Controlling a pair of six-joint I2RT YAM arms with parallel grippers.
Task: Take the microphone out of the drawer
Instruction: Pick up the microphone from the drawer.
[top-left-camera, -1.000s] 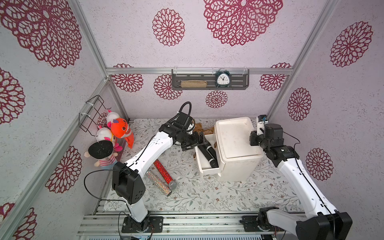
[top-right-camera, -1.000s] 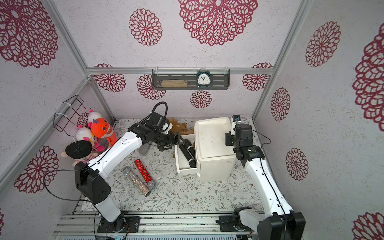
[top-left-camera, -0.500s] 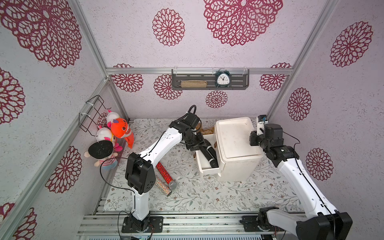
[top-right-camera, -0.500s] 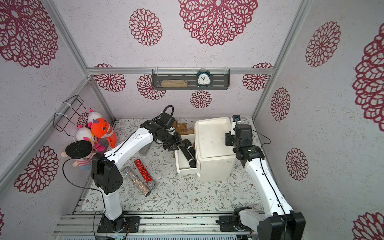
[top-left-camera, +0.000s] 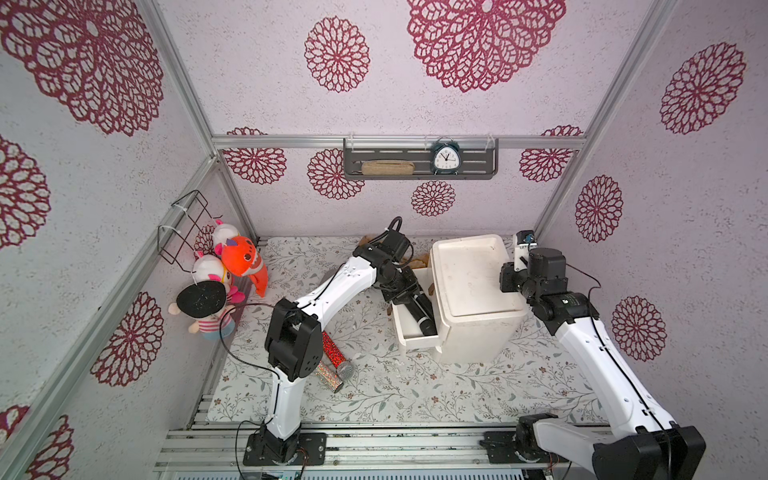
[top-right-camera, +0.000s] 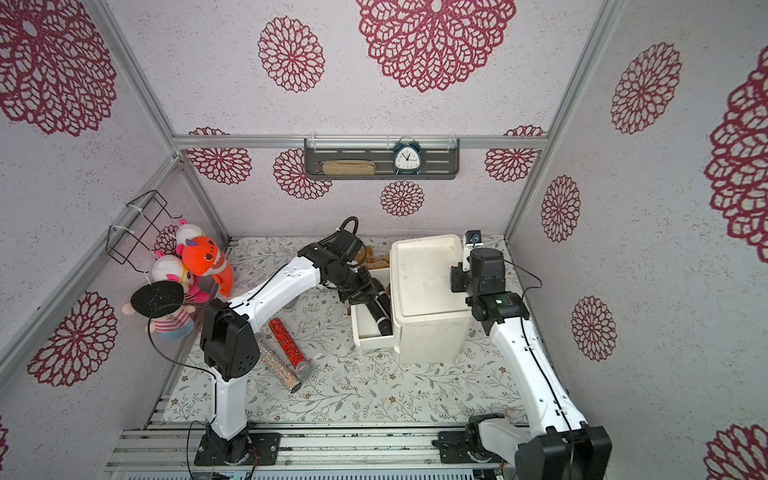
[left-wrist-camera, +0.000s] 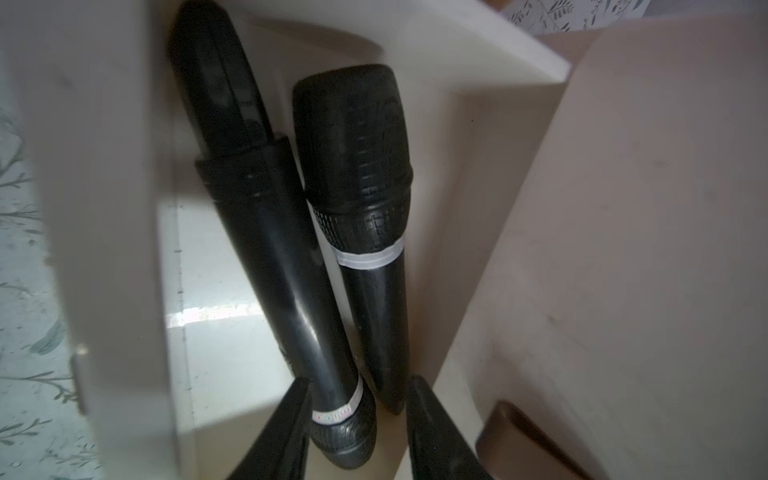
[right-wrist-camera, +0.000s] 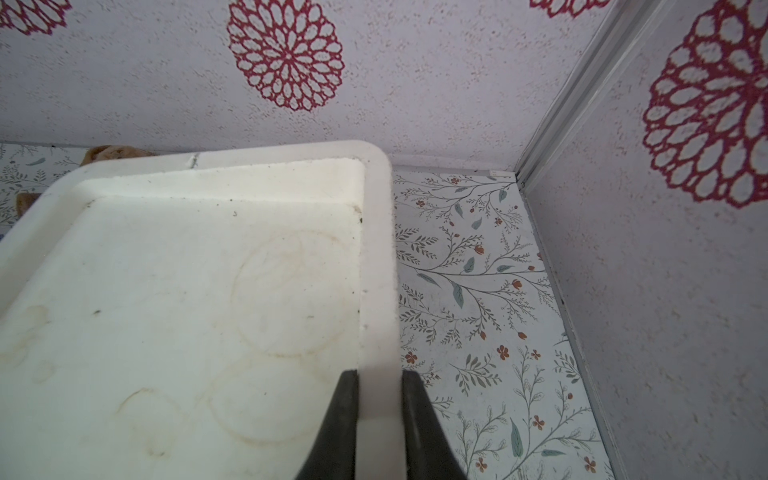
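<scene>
The white cabinet (top-left-camera: 469, 274) has its drawer (top-left-camera: 415, 343) pulled open, as both top views show. Two black microphones lie side by side in the drawer (top-right-camera: 374, 340). My left gripper (left-wrist-camera: 359, 395) reaches down into it. Its jaws are part open above the mesh head of one microphone (left-wrist-camera: 291, 270) and the tail of the second microphone (left-wrist-camera: 365, 166), holding neither. From above, the left gripper (top-left-camera: 401, 286) covers the microphones' far ends (top-left-camera: 419, 309). My right gripper (right-wrist-camera: 379, 382) is shut on the raised rim (right-wrist-camera: 376, 249) of the cabinet's top.
A red glitter microphone (top-left-camera: 332, 349) and a silver one (top-left-camera: 328, 374) lie on the floral mat by the left arm's base. Plush toys (top-left-camera: 232, 257) hang under a wire basket (top-left-camera: 183, 224) on the left wall. A brown soft toy (top-left-camera: 419, 259) sits behind the drawer.
My left arm swung right and down into the drawer, and its jaws narrowed from wide open to part open. The right arm has not moved.
</scene>
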